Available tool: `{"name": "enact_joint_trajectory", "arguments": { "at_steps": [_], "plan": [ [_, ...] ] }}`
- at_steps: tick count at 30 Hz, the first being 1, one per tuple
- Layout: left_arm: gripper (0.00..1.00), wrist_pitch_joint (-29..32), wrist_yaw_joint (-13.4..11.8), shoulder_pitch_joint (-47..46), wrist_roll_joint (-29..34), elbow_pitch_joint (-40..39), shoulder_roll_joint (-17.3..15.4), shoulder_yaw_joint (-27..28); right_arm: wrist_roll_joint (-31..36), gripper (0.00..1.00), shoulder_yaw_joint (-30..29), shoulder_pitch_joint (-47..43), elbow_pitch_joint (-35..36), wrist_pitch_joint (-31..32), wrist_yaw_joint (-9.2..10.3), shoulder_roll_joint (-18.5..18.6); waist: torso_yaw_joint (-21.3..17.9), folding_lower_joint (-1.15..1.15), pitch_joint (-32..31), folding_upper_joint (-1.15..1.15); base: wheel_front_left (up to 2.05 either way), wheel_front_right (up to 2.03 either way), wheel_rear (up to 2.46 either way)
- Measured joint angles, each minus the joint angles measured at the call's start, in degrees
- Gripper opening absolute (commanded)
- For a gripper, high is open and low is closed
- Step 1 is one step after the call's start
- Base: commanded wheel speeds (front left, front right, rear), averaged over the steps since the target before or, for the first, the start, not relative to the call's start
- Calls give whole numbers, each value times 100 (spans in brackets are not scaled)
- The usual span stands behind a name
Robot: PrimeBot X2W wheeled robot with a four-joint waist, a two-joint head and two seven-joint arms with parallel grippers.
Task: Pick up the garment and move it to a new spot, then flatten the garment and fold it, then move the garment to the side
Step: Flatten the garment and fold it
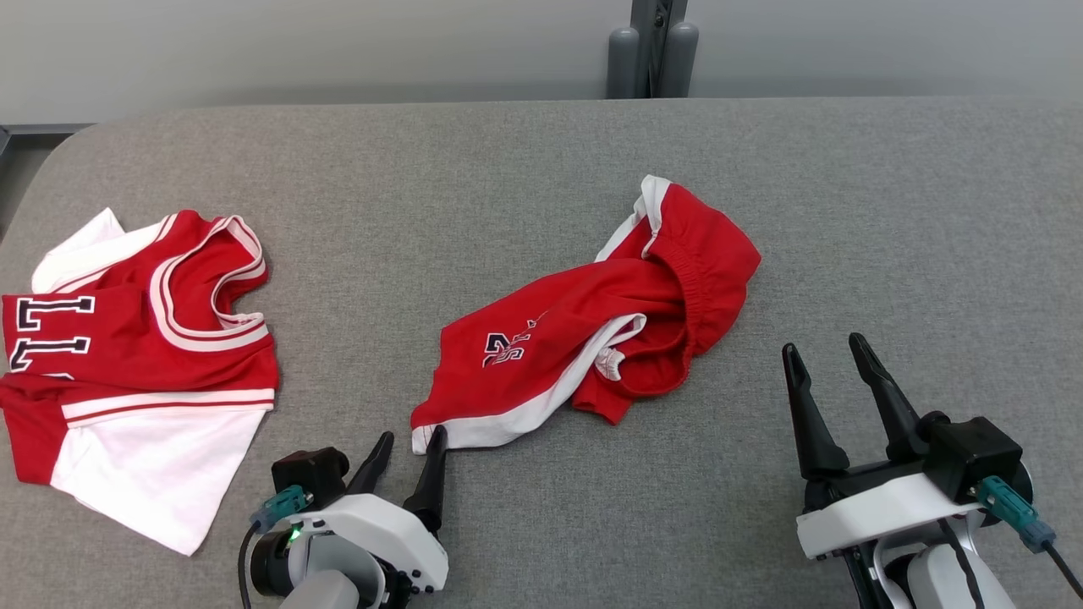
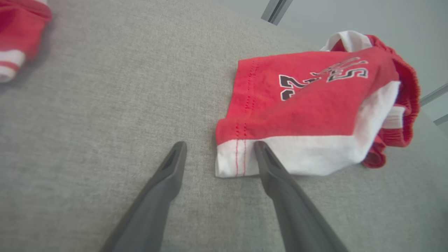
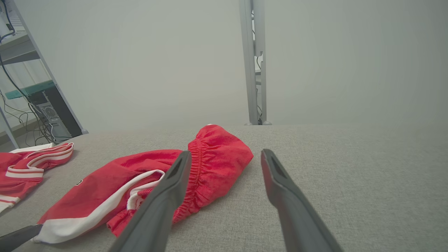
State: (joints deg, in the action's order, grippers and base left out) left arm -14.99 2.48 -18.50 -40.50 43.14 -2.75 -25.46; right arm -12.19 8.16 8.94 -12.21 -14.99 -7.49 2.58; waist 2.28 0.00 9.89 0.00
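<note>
The garment [image 1: 144, 338], a red jersey with white sleeves, striped trim and black lettering, lies partly folded at the table's left edge; a bit of it also shows in the left wrist view [image 2: 17, 31] and the right wrist view [image 3: 24, 168]. My left gripper [image 1: 412, 436] is open, well to the right of it. Its fingers straddle the white-hemmed corner of the red shorts [image 1: 592, 330], seen up close [image 2: 308, 105] between the jaws of the left gripper [image 2: 220, 145]. My right gripper [image 1: 822, 344] is open and empty, hovering right of the shorts' waistband [image 3: 210, 157].
The grey fabric-covered table [image 1: 888, 211] has bare room on its right half and along the back. A grey post [image 1: 651, 51] stands behind the far edge. The table's rounded left corner [image 1: 51, 161] is close behind the jersey. Shelving with cables [image 3: 31, 105] stands off to the left.
</note>
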Motion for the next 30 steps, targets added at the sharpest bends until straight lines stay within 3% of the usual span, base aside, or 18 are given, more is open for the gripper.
{"name": "enact_joint_trajectory", "arguments": {
  "at_steps": [16,17,18,19,30],
  "plan": [
    [100,-15,257,-30,-102,44,-2,-354,18,100,11,62,-13,0,0,0,81,0,16,0,0,0,0],
    [51,-15,258,-30,-121,47,-2,-360,19,100,19,64,-14,0,0,0,79,0,14,0,0,0,0],
    [30,-15,265,-30,-148,51,-2,-371,22,100,24,64,-14,0,0,0,76,0,11,0,0,0,0],
    [1,-15,279,-30,-166,53,-2,-382,23,100,32,65,-14,0,0,-1,72,0,9,0,0,0,0],
    [0,-9,222,-46,-66,-104,1,-250,5,100,240,63,-68,0,0,1,124,0,-34,0,0,0,0]
  ]
}}
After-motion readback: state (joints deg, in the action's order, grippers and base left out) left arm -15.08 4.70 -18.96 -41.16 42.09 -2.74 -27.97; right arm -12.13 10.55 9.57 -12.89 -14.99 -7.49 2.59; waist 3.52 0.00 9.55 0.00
